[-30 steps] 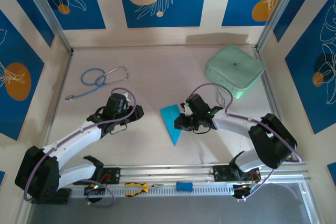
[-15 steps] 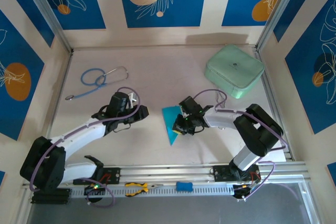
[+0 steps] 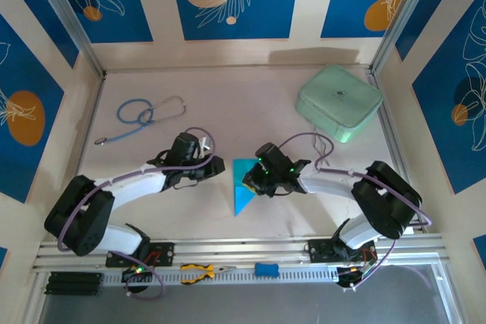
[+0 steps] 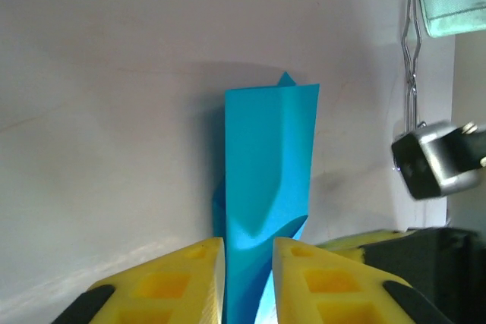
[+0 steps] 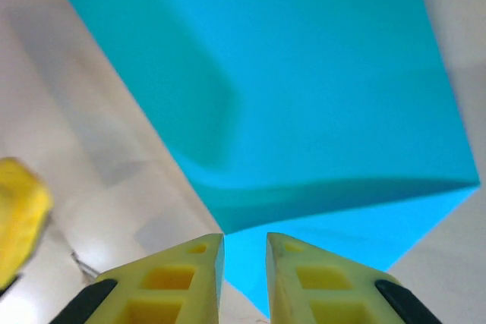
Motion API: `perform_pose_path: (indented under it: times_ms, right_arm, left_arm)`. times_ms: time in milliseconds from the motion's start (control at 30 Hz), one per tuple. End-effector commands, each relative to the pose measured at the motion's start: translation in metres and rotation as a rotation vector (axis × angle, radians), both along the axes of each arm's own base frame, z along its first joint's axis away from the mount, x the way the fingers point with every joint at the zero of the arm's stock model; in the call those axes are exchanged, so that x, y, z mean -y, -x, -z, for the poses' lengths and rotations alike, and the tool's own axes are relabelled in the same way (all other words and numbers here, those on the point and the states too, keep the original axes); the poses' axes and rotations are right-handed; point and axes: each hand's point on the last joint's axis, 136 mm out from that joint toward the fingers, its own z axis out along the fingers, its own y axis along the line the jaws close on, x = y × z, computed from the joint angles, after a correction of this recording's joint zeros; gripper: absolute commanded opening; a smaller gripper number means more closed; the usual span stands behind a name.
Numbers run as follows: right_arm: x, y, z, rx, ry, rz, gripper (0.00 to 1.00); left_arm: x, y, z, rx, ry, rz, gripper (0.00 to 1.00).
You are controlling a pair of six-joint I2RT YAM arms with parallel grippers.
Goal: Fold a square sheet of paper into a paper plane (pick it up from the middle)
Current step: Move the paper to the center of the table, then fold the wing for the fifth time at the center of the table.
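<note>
Top external view: you see the folded cyan-blue paper (image 3: 243, 185) near the middle of the table (image 3: 250, 104), between both grippers.
Left gripper (image 4: 248, 263): your yellow fingers (image 4: 186, 278) stand a narrow gap apart with the paper still beyond them; they do not clamp it.
Right gripper (image 5: 244, 259): fingers slightly apart at the paper's edge, grip unclear.
Far right corner: mint-green case (image 3: 339, 102).
Far left: stethoscope (image 3: 140, 117).

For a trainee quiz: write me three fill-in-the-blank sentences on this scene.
1. The thin folded paper sheet between the two end effectors is ____ in colour.
2. The rounded mint-green case sits at the table's far ____ corner.
3. The blue-tubed ____ lies at the far left.

Missing words: cyan-blue; right; stethoscope
</note>
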Motion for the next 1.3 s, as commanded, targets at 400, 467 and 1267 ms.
perform_pose_path:
  times_ms: [400,467,1267]
  right_arm:
    - [0.034,0.003,-0.013,0.215,-0.036,-0.227,0.24]
    - [0.040,0.002,-0.009,0.212,-0.021,-0.221,0.25]
    - [0.043,-0.017,0.006,0.144,-0.105,-0.242,0.45]
  left_arm:
    - [0.060,0.006,0.021,-0.052,0.034,0.125,0.18]
    - [0.061,0.003,0.027,-0.049,0.016,0.127,0.18]
    - [0.042,0.022,0.086,-0.155,-0.005,0.137,0.13]
